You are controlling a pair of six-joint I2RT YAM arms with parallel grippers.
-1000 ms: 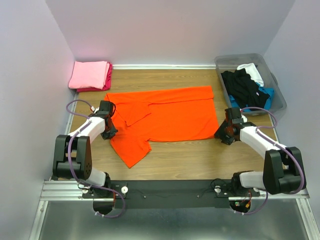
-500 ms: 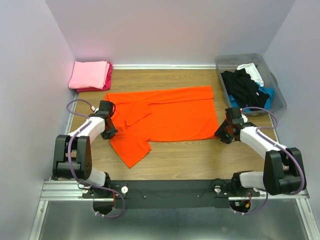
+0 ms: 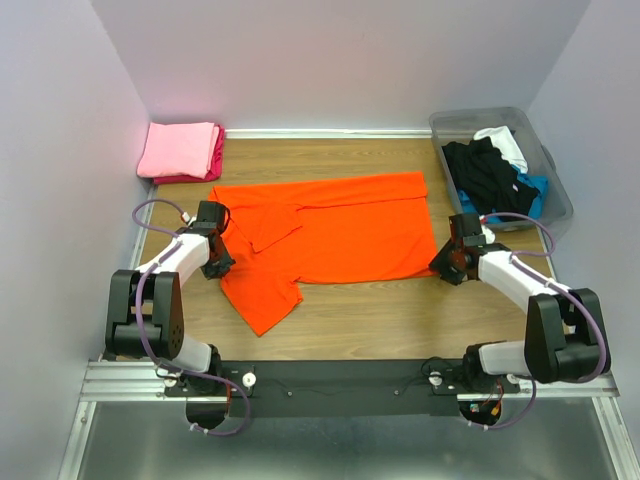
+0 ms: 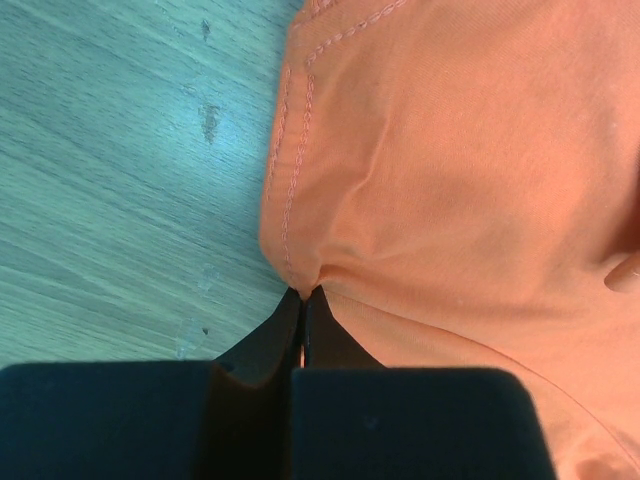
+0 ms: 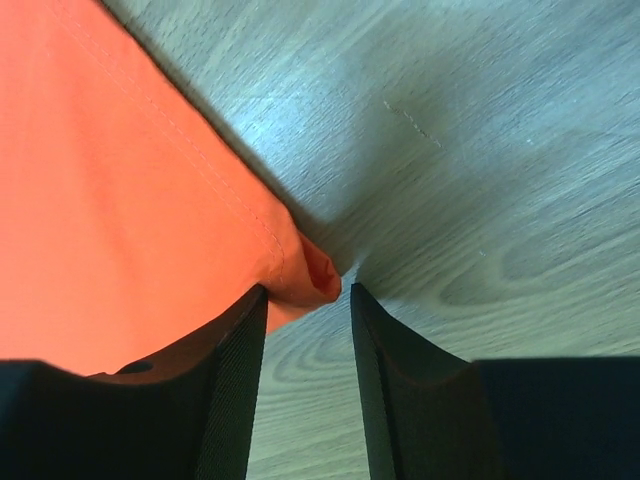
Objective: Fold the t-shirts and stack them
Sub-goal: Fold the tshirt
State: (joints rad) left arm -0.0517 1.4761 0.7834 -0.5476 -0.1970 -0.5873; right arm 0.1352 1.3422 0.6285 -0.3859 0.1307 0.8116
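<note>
Pale walls are closing in a wooden bench [image 3: 400, 310] on three sides, and both arms are reaching down onto it. The left jaws are pressing together almost fully, with no gap showing between their dark fingers [image 4: 270, 345]. They are pinching a small gathered fold of the stitched edge of the orange t-shirt [image 3: 330, 230]. Cloth is puckering up from the tips, and bare wood is showing to the left of the seam.

The right jaws are standing apart with a clear gap. The curled near right corner of the same shirt is lying in the mouth of that gap, and the left finger is touching the cloth. Whether the right finger is touching it cannot be told.

Outward from there, the orange t-shirt is lying spread flat across the middle of the bench, with one sleeve pointing to the near side. The left arm [image 3: 175, 258] is meeting it at its left edge and the right arm [image 3: 510, 278] at its near right corner.

In the far left corner a folded pink t-shirt [image 3: 180, 148] is resting on a magenta t-shirt [image 3: 215, 160]. At the far right a translucent grey bin [image 3: 555, 200] is holding a black t-shirt [image 3: 485, 170], a white t-shirt [image 3: 505, 140] and a blue t-shirt [image 3: 530, 190], all crumpled together.
</note>
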